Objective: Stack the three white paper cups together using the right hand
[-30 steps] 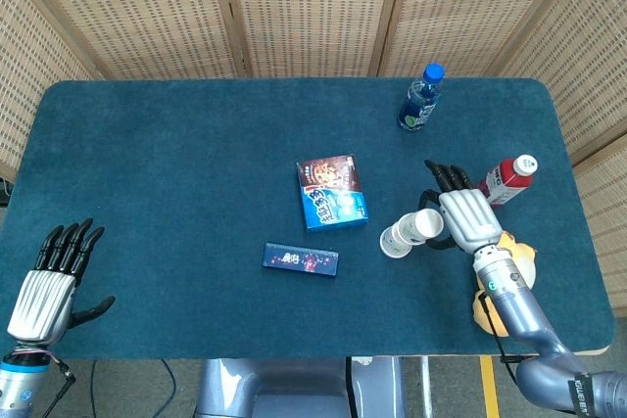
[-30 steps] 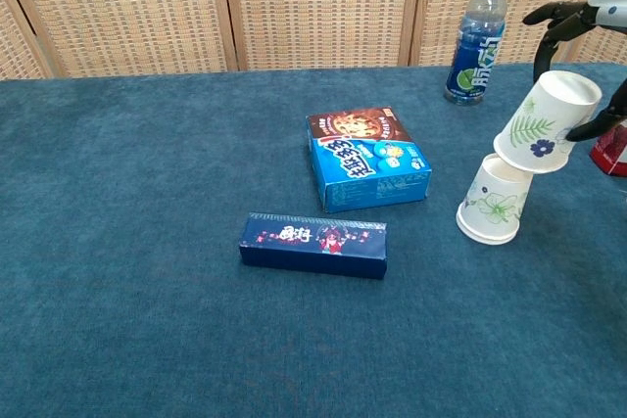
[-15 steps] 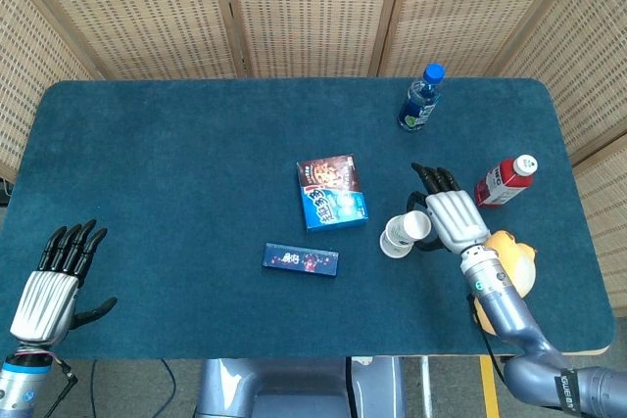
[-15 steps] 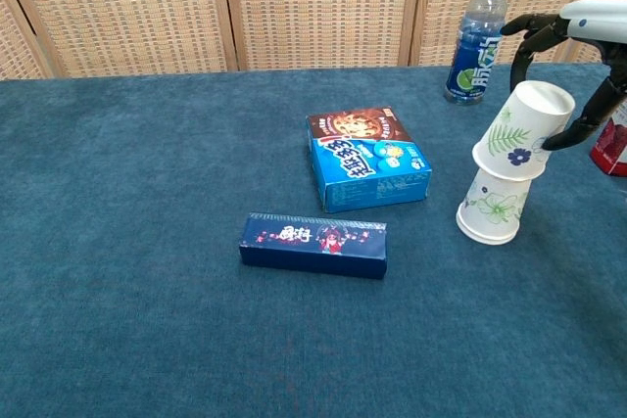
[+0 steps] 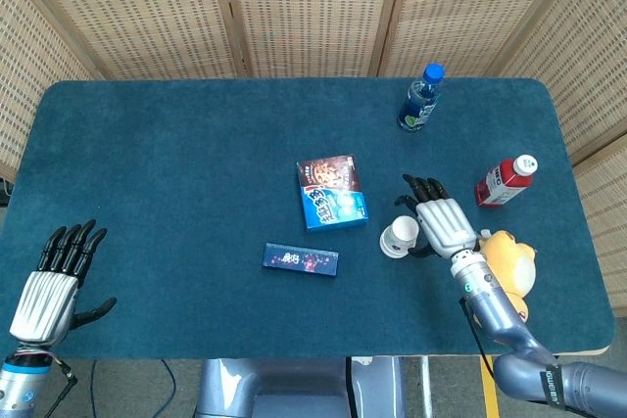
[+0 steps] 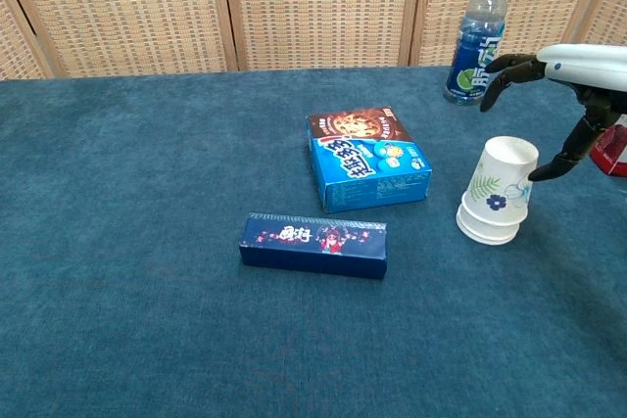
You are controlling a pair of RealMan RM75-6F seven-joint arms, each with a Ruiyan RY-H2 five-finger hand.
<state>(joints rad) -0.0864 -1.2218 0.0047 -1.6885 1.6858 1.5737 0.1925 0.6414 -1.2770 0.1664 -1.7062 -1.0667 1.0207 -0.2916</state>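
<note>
- Woven screens stand behind the blue bench (image 5: 176,154).
- To finish this step well, let go slowly so the cup stack (image 6: 496,203) stays straight.
- That upside-down stack sits a little right of the bench's middle.
- Just beside it is the right robot hand (image 6: 573,80), fingers apart, holding nothing; whether the thumb touches is unclear.

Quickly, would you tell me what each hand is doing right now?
Left hand: open, holding nothing.
Right hand: fingers spread beside the stacked paper cups; whether it grips them cannot be told.
</note>
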